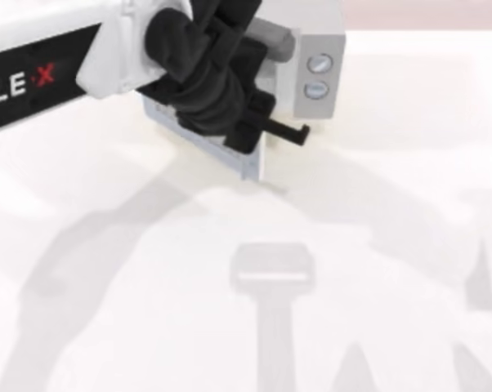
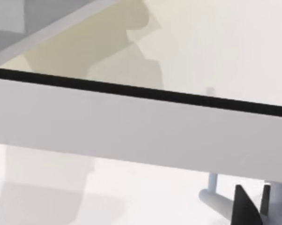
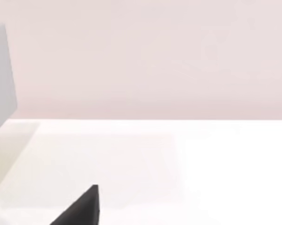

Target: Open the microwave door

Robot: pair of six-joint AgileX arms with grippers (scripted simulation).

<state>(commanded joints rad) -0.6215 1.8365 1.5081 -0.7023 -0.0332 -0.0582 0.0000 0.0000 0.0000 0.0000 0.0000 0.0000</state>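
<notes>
At the far edge of the white table [image 1: 377,245], left of centre, sits the microwave [image 1: 328,49], a small light grey box with two round knobs [image 1: 318,75] on its panel. Its flat door [image 1: 250,167] stands swung partly outward. My left gripper [image 1: 291,131], matte black, sits at the door's free edge by the slim handle; whether its fingers clamp anything I cannot tell. My right arm is parked out of the top view.

My left arm reaches rightward, its hand [image 1: 270,131] low.
</notes>
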